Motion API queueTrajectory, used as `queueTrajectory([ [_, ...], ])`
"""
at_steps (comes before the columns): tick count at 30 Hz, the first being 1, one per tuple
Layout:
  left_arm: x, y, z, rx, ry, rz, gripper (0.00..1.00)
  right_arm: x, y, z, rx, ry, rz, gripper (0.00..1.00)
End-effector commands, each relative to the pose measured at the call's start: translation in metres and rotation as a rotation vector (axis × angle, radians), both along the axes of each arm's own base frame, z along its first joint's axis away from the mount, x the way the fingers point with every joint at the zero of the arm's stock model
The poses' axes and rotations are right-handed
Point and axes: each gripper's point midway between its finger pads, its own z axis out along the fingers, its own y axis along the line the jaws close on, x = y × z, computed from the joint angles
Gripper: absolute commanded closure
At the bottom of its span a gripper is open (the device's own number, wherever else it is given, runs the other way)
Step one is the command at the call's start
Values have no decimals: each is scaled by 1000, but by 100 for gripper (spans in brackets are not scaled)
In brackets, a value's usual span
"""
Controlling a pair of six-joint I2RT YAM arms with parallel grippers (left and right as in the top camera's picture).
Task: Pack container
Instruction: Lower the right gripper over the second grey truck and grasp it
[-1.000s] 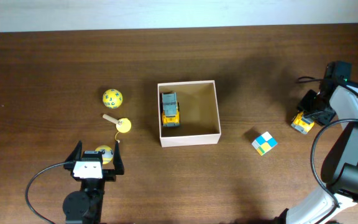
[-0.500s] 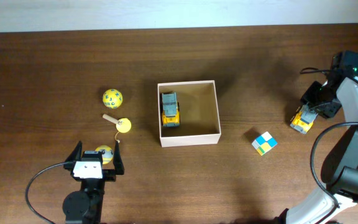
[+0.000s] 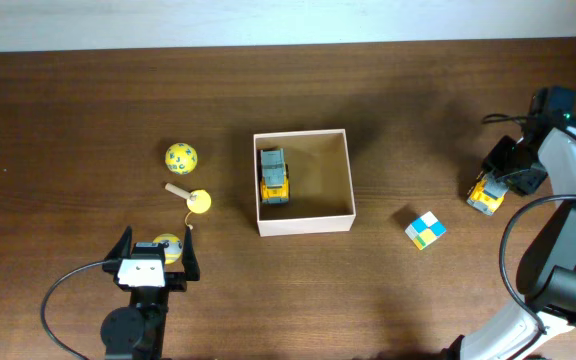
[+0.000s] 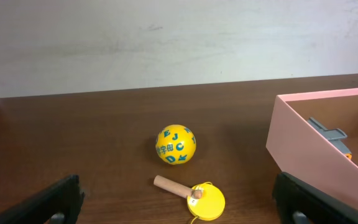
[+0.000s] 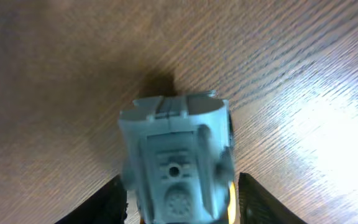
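Observation:
The container (image 3: 304, 224), a shallow white-walled box with a tan inside, stands mid-table with a yellow-and-grey toy truck (image 3: 274, 176) in it. Its wall also shows in the left wrist view (image 4: 306, 155). My right gripper (image 3: 495, 184) is at the far right, its fingers close against both sides of a second yellow-and-grey truck (image 3: 484, 197) that rests on the table. That truck fills the right wrist view (image 5: 176, 162). My left gripper (image 3: 154, 262) is open and empty at the front left. A yellow-and-grey striped ball (image 3: 169, 245) lies just ahead of it.
A yellow lettered ball (image 3: 180, 156) and a wooden peg with a yellow disc (image 3: 197, 201) lie left of the container. Both show in the left wrist view, the ball (image 4: 175, 144) and the disc (image 4: 205, 201). A blue, white and yellow cube (image 3: 425, 229) lies front right.
My right arm has risen a little while staying over the truck. The truck has barely moved. The left arm is still.

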Motion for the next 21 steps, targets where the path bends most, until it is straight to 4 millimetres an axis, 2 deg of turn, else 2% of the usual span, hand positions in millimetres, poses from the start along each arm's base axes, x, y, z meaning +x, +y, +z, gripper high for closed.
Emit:
queueTrajectory([
  [1, 0, 0, -2, 15, 3, -3, 1, -8, -3, -3, -20, 8, -24, 48],
  [13, 0, 0, -2, 15, 3, -3, 1, -7, -4, -5, -25, 2, -24, 48],
  [21, 0, 0, -2, 15, 3, -3, 1, -13, -2, -17, -22, 9, -24, 47],
])
